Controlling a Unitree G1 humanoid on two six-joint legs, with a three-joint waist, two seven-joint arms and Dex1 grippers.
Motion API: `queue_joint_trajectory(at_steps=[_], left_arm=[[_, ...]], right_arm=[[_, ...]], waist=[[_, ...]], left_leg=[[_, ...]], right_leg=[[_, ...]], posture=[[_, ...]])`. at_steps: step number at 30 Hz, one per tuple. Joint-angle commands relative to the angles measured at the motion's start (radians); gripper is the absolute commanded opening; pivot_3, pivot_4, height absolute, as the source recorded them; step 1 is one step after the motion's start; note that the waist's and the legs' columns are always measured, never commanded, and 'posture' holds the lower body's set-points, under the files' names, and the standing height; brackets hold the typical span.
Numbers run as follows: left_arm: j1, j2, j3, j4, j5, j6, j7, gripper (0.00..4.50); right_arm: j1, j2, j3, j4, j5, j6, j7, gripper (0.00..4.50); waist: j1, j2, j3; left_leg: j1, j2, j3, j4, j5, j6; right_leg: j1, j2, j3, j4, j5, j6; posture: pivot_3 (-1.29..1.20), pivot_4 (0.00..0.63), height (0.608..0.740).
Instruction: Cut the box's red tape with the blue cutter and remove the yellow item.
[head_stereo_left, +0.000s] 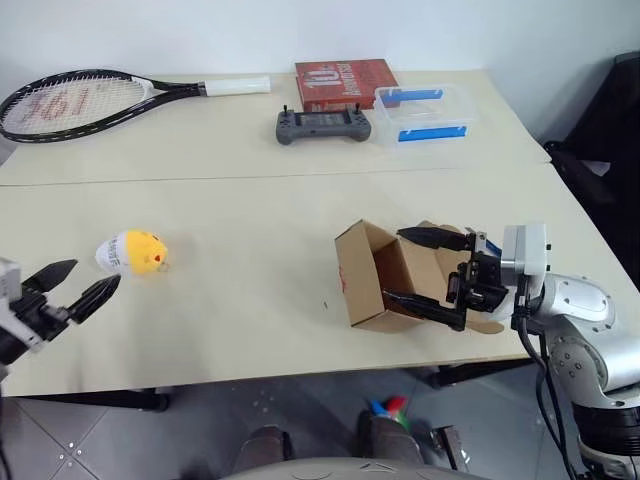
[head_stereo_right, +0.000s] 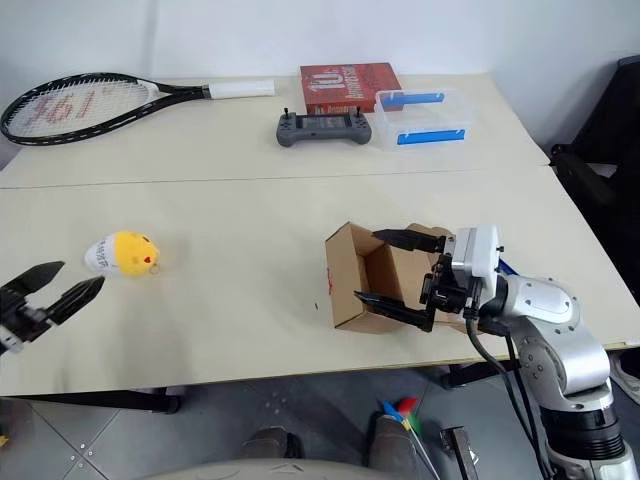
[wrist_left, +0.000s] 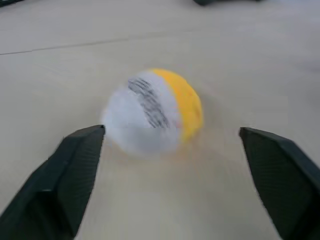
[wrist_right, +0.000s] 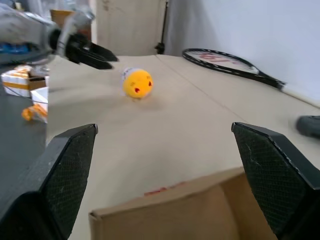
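Note:
The yellow item, a small plush with a white end, lies on the table at the left. My left gripper is open just short of it, and the plush rests free on the table beyond the fingers. The brown box lies open on its side. A bit of red tape shows on its edge. My right gripper is open, one finger above the box's open end and one below. The blue cutter is mostly hidden behind my right gripper.
At the back lie a tennis racket, a grey controller, a red printed box and a clear container with blue clips. The table's front edge runs close below both grippers.

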Motion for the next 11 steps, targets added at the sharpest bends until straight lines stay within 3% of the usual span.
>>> queue_joint_trajectory(at_steps=[1,3,11], left_arm=[[0.097,0.019,0.075,-0.019,0.04,-0.123,-0.078,4.46],[0.148,-0.002,0.11,-0.018,0.059,-0.216,-0.1,4.46],[0.324,-0.14,0.182,-0.099,0.063,-0.293,-0.048,4.46]], right_arm=[[-0.005,-0.018,-0.039,0.008,0.008,-0.005,0.005,4.5],[0.001,-0.03,-0.052,0.006,0.003,-0.005,0.004,4.5],[0.064,-0.115,-0.075,0.032,-0.067,-0.069,0.084,4.5]], waist=[[0.001,0.0,0.0],[0.006,0.0,0.0],[0.004,0.0,0.0]], left_leg=[[0.001,0.0,0.001,0.0,0.0,0.0],[0.0,0.001,0.001,0.0,0.0,0.0],[0.0,0.001,0.001,0.0,-0.003,0.001]], right_leg=[[0.0,0.0,0.0,0.0,0.0,0.0],[0.0,0.0,0.0,0.0,0.0,-0.001],[0.0,0.0,0.0,-0.002,-0.001,-0.001]], posture=[[0.0,0.15,0.74],[0.0,0.15,0.74],[0.0,0.15,0.74]])
